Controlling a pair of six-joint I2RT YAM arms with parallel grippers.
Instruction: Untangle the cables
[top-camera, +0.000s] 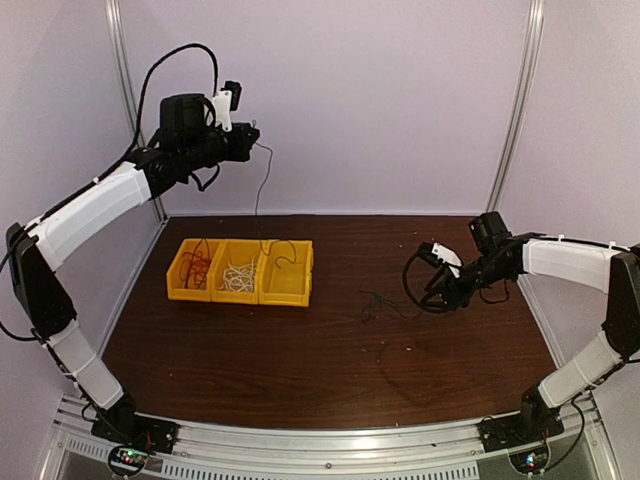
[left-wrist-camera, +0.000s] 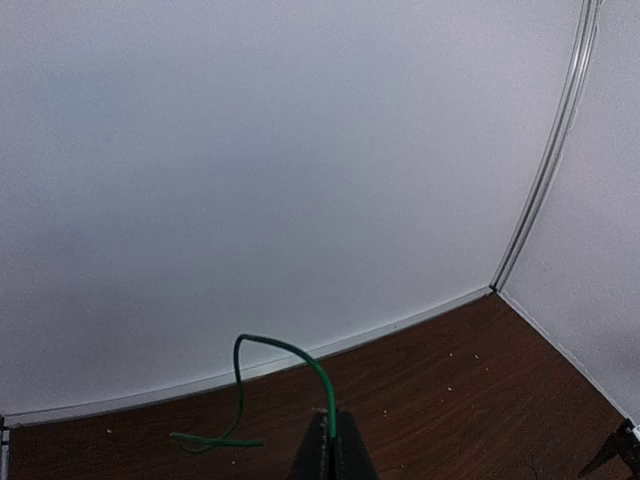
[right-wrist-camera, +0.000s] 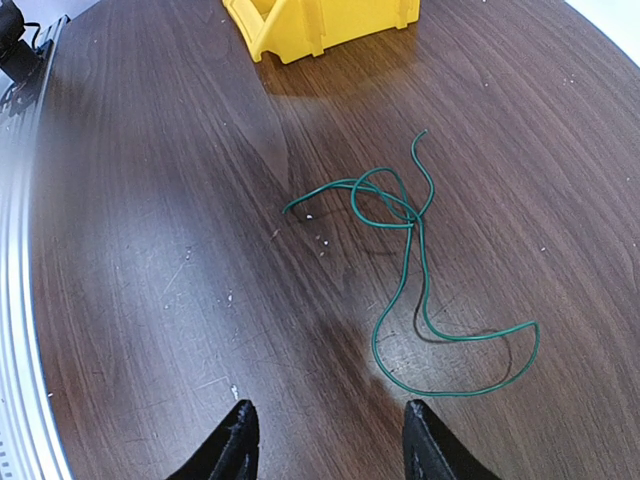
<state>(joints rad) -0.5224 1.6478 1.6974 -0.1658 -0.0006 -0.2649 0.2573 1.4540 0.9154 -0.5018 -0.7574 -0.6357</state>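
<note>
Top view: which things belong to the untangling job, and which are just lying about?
Job:
- green cable, pinched in the left pincer
- green tangle, in front of the open right pincer
- red cables and white cables, each in its own bin
- yellow bins

Just there:
- table
</note>
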